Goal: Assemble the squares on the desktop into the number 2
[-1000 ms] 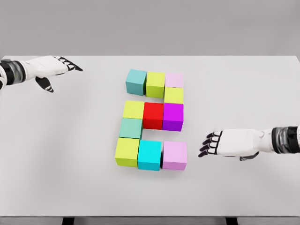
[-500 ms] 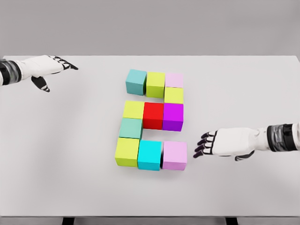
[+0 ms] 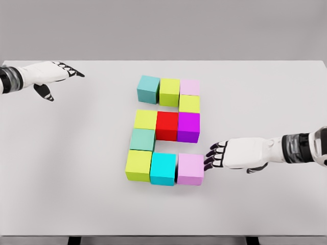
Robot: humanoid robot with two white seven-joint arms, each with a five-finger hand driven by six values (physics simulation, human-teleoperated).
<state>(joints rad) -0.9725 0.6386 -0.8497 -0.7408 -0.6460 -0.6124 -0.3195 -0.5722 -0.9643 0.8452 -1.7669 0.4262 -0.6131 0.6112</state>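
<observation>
Coloured cubes lie on the white table [image 3: 71, 168] in the shape of a 2. Top row: teal cube [image 3: 148, 89], lime cube [image 3: 169, 92], pale pink cube [image 3: 190, 87]. Below it a lime cube [image 3: 189, 104], then a row of lime [image 3: 146, 119], red [image 3: 167, 125] and purple [image 3: 188, 127]. A teal cube [image 3: 142, 139] leads down to the bottom row: lime [image 3: 138, 165], cyan [image 3: 163, 168], pink [image 3: 190, 169]. My right hand [image 3: 214, 156] is open, its fingertips at the pink cube's right side. My left hand [image 3: 64, 74] hovers open at the far left.
My right hand has slid left across the table until its fingertips reach the bottom pink cube. The left hand drew back slightly to the left, then stayed still. The cubes have not moved.
</observation>
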